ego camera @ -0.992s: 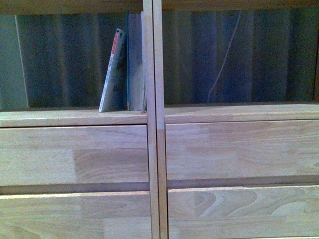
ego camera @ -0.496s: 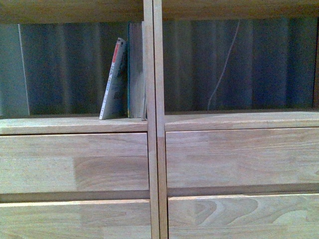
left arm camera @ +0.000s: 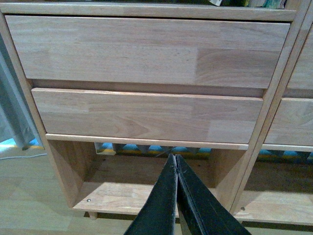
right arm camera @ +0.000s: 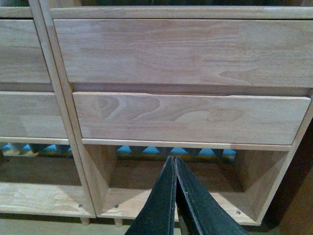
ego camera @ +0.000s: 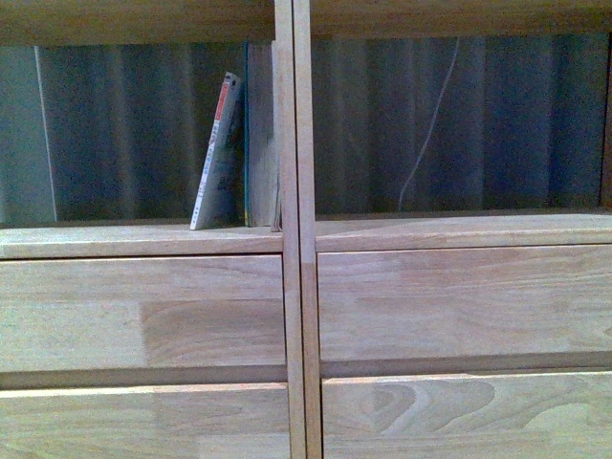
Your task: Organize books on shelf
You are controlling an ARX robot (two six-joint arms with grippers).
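Note:
The light wood shelf (ego camera: 301, 287) fills the front view. In its upper left open compartment the thin softcover (ego camera: 220, 153) with a red-and-white spine leans right against the thicker dull book with a teal edge (ego camera: 258, 134), which stands upright against the centre post. Neither gripper shows in the front view. My left gripper (left arm camera: 175, 159) is shut and empty, in front of the left column's lower open compartment. My right gripper (right arm camera: 173, 160) is shut and empty, in front of the right column's lower open compartment.
Drawer fronts (ego camera: 143, 311) lie below the books. The upper right compartment (ego camera: 459, 124) holds no books; a thin pale cord hangs behind it. The lower compartments (left arm camera: 146, 193) show bare boards, with blue and yellow patterns behind. Pale floor (left arm camera: 29, 196) lies left of the shelf.
Between one second and half a second ago the front view shifted, so the shelf and books sit slightly lower in the picture. Since then nothing has moved.

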